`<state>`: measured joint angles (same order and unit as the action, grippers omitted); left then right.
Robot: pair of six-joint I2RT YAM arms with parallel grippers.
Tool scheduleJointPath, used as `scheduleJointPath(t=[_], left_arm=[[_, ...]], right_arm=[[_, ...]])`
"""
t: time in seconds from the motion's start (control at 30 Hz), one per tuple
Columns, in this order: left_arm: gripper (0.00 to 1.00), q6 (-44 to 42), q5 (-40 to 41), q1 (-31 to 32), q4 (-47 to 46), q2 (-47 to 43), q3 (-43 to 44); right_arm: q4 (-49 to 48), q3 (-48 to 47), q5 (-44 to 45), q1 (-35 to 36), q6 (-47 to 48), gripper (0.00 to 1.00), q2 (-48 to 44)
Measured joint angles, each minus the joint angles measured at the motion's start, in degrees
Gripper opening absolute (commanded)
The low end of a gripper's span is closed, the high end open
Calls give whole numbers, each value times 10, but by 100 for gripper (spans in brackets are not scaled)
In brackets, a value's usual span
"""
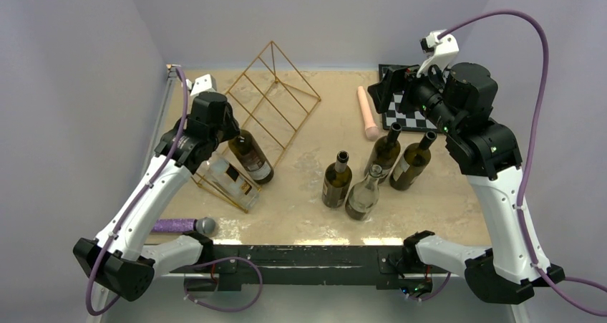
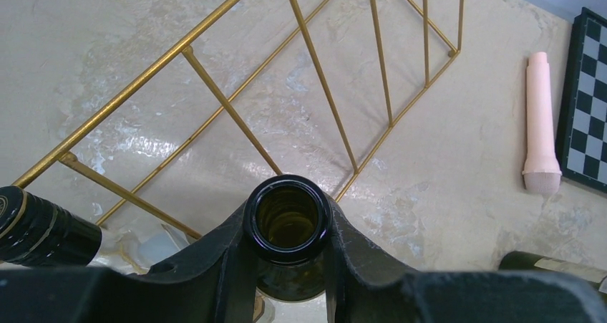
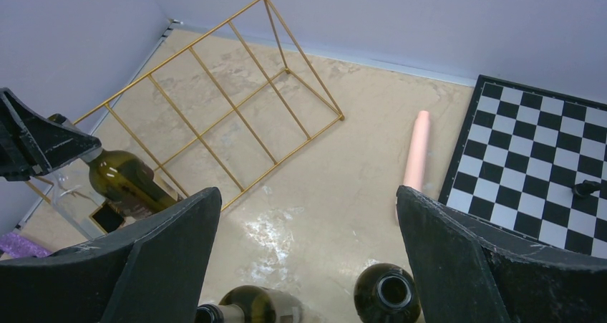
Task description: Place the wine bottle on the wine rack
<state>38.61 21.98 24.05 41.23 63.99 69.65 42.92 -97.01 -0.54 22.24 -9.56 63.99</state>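
Observation:
The gold wire wine rack (image 1: 275, 97) stands at the back left of the table, its sloping grid (image 2: 315, 72) under the left wrist camera. My left gripper (image 1: 223, 137) is shut on the neck of a dark green wine bottle (image 1: 252, 158). That bottle slants over the rack's near-left end, base toward the table's middle. Its open mouth (image 2: 287, 219) sits between the two fingers. The right wrist view shows the same bottle (image 3: 125, 180) against the rack (image 3: 215, 101). My right gripper (image 3: 306, 194) hangs open high at the back right, with nothing between its fingers.
A clear bottle (image 1: 232, 181) lies in the rack's nearest slot. Several bottles stand mid-table (image 1: 336, 180), two of them below the right gripper (image 3: 386, 294). A pink cylinder (image 1: 368, 113) lies beside a chessboard (image 1: 408, 115). A purple-handled microphone (image 1: 182, 225) lies near the left base.

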Motion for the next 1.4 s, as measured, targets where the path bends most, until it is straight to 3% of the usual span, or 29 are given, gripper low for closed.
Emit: scheduleJointPath(t=[0.43,0.6,0.77,0.97,1.4], left_arm=[[1,21,-1,-20,-4,9,-18],[15,32,-3,-30,-5,10,-22],[46,48,12,-35,-24,-2,-45],[54,64,30,-35,-28,-10,-70],[57,83,55,-43,-25,-10,-85]], right_arm=[[0,0,0,0,0,97,0],[0,0,0,0,0,97,0],[0,0,0,0,0,97,0],[0,0,0,0,0,97,0],[0,9,0,0,-1,96,0]])
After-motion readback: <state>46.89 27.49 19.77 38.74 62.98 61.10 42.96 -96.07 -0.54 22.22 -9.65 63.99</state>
